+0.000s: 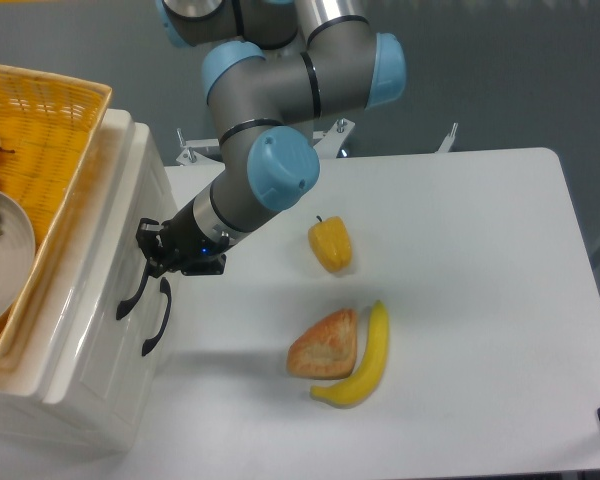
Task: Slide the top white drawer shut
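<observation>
Pressure should stay square on the top white drawer (90,300), which sits at the left under the yellow basket (50,120) and looks almost flush with its cabinet. Your gripper (152,262) presses at the upper dark handle (132,296); its fingers are nearly together. Push straight in, and stop once the front seats.
</observation>
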Motion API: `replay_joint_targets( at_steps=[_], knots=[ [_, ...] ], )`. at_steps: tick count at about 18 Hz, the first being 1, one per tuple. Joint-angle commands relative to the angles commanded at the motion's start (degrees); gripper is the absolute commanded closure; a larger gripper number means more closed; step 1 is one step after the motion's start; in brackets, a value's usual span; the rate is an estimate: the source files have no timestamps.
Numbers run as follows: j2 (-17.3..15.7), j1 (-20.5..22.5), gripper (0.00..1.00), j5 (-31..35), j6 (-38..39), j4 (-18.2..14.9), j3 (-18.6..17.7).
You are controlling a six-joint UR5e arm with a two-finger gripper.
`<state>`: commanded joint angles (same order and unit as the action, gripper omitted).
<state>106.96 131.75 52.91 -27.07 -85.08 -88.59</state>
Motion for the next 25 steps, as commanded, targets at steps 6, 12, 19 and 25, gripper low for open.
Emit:
replay_joint_targets(
  at_steps=[6,12,19,25],
  knots=[
    [0.09,-0.09,0.96,-0.18,0.26,0.00,0.00],
    [0.35,-0.79,0.96,-0.26,0.96,0.88,0.00],
    [0.44,-0.44,0.84,-0.09,0.53,0.97,0.09],
    [0.09,4.03,0.79,1.49,0.00,1.49,0.18]
  ],
)
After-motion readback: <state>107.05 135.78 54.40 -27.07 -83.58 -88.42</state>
